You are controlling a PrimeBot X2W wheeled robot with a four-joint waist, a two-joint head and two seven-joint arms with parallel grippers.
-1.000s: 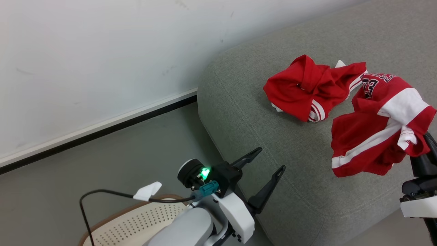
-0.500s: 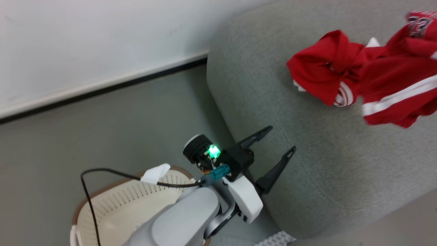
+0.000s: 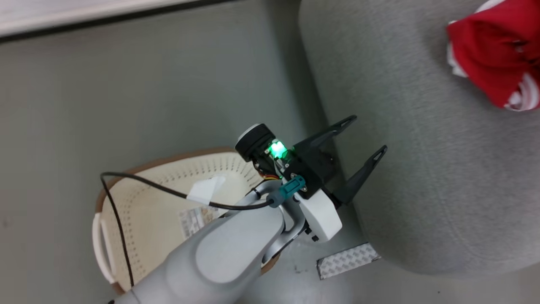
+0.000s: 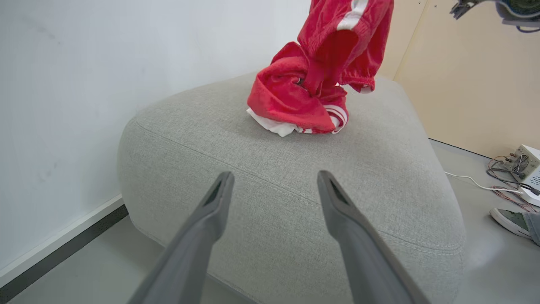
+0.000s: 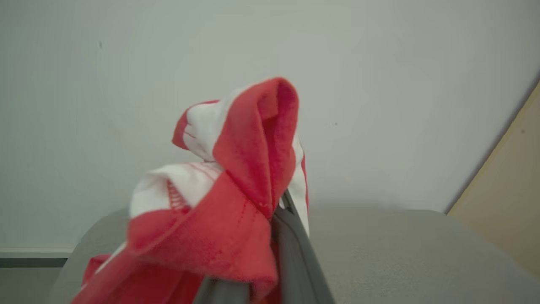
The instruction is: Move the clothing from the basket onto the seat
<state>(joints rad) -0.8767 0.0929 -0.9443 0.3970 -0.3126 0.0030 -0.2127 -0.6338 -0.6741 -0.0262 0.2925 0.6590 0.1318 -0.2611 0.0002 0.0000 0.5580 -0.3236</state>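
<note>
Dangling from my right gripper (image 5: 282, 211), fingers clamped on a fold, the red garment (image 4: 341, 42) hangs at 12 o'clock in the left wrist view, just above the heaped garment (image 4: 295, 105) on the seat (image 4: 295, 211). I'd lower until it slackens, then let go beside that heap. Left gripper (image 3: 366, 135), fingers apart and empty, hovers near the basket (image 3: 168, 158)

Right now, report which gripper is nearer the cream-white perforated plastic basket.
Left. The left gripper hovers open beside the basket; the right gripper holds red clothing over the grey seat.
</note>
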